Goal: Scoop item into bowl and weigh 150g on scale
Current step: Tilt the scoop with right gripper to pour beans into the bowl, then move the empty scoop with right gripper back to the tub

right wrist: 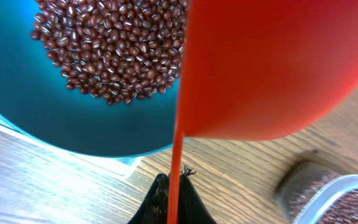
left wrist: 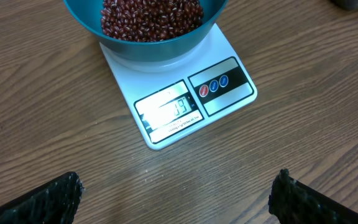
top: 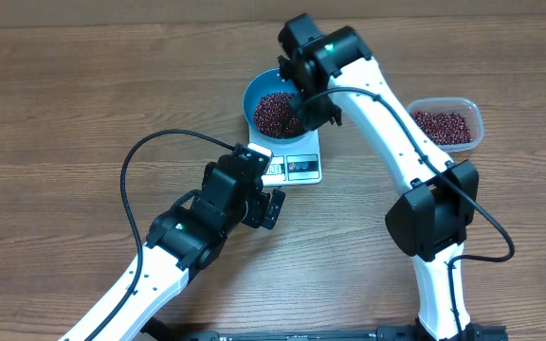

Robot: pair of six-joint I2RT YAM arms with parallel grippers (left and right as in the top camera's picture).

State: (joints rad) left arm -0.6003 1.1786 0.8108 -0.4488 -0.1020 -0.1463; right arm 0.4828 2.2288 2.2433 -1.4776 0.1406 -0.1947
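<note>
Scale (top: pixel 301 169) top centre carrying the blue bowl (top: pixel 251 93), right gripper (right wrist: pixel 173 199) clamped on the red scoop (right wrist: pixel 272 68), which is tilted over the bowl's right rim above the beans (top: pixel 275 112); left gripper (left wrist: pixel 176 202) wide apart, empty, lower left of the scale.

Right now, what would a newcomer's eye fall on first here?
The blue bowl of dark red beans on the white scale, mid-table. A red scoop, gripped by the right gripper, fills the right wrist view above the bowl. The left gripper hangs open before the scale.
</note>
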